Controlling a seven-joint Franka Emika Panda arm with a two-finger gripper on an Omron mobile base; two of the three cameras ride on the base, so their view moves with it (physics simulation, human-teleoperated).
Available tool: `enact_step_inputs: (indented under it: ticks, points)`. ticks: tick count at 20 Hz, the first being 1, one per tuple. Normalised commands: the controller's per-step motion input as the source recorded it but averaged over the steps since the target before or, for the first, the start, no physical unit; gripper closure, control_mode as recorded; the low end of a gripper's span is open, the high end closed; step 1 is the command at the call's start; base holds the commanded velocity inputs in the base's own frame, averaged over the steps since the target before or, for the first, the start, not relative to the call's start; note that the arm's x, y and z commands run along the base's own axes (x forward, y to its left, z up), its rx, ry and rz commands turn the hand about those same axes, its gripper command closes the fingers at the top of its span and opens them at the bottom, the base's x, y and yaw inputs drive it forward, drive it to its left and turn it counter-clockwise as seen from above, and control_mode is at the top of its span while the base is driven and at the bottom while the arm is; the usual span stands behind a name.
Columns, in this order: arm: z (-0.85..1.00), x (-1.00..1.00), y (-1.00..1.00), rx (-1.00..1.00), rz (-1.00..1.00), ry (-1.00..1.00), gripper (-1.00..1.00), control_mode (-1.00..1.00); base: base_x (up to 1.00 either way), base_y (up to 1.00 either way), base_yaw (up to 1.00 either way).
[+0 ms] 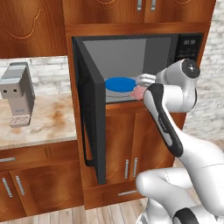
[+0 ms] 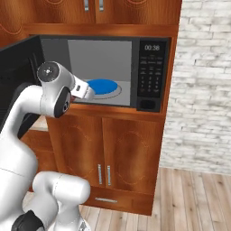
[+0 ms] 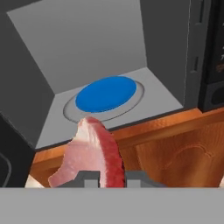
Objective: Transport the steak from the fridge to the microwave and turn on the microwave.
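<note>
Hiding the claw (image 3: 104,178) tips, the steak (image 3: 89,157) faces the microwave (image 3: 105,65).

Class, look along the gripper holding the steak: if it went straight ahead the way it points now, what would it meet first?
Probably the blue plate on the microwave floor: the gripper with the steak aims into the open cavity, nothing visible between; depth is uncertain.
</note>
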Motion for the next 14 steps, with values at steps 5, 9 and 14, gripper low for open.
enact_step_inputs:
  ticks: [5,9,14]
  points:
    - [0.0,0.37,0.01,0.1,-0.04,0.0,1.0,-1.0,0.0,0.0,0.0]
    - [0.0,0.37,0.0,0.1,-0.01,0.0,1.0,-1.0,0.0,0.0,0.0]
    - [-0.03,0.38,0.01,0.02,-0.01,-0.01,1.0,-1.0,0.0,0.0,0.0]
